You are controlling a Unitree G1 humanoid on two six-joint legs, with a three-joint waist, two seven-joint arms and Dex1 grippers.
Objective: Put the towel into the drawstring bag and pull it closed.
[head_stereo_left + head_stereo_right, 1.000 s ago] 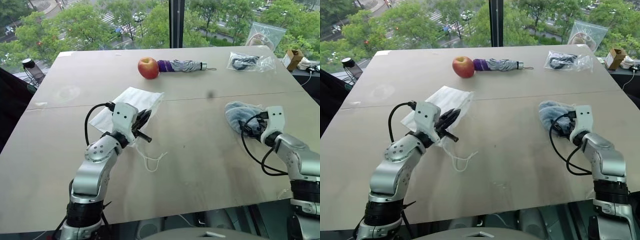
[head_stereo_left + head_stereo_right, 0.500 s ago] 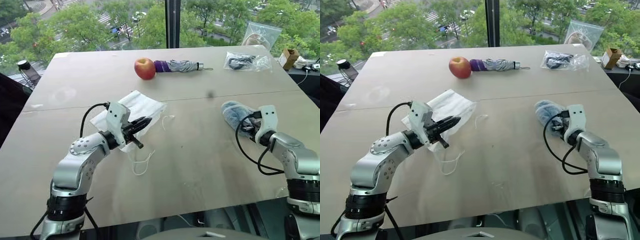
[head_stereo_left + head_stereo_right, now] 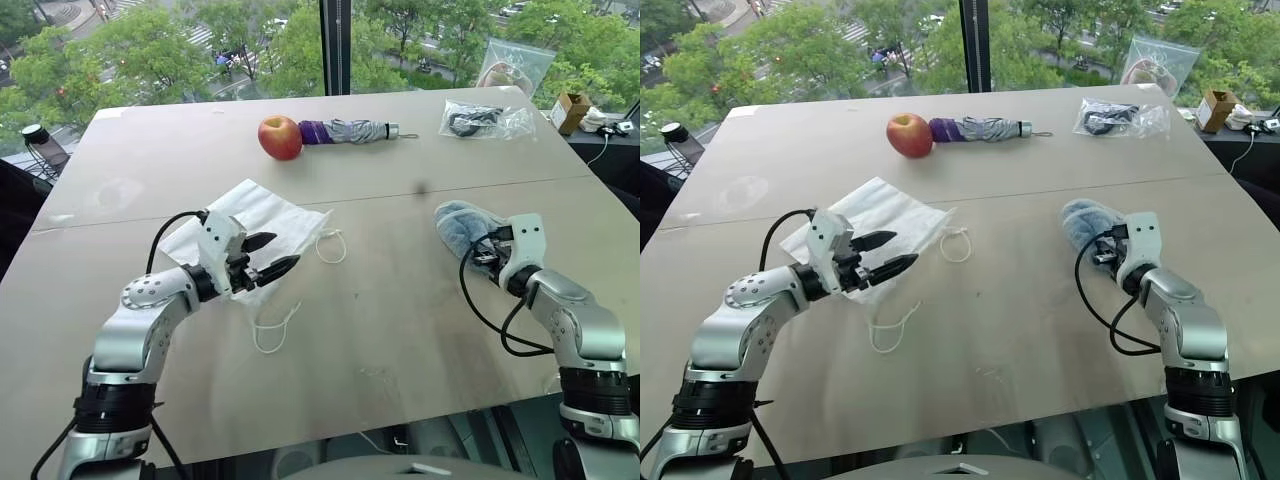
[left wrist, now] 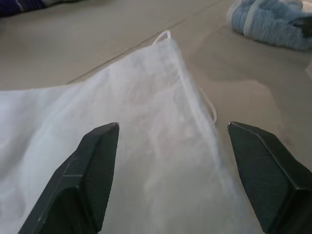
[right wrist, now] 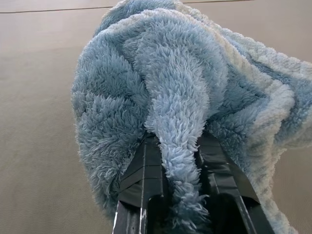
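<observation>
Tan table (image 3: 400,330) by the window. Left gripper (image 3: 268,254) just spread its fingers, hovering over the drawstring bag (image 3: 262,215), which lies flat at left. Right gripper (image 3: 487,254) has clamped the towel (image 3: 462,224) at right; carry-over is likely next.

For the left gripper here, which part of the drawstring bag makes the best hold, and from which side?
Probably the corded hem of the drawstring bag, approached from the near left, where the left gripper hovers open. The bag lies flat, so only that gathered edge, with its cord loops trailing out, offers a pinchable fold that would also lift the mouth open.
</observation>
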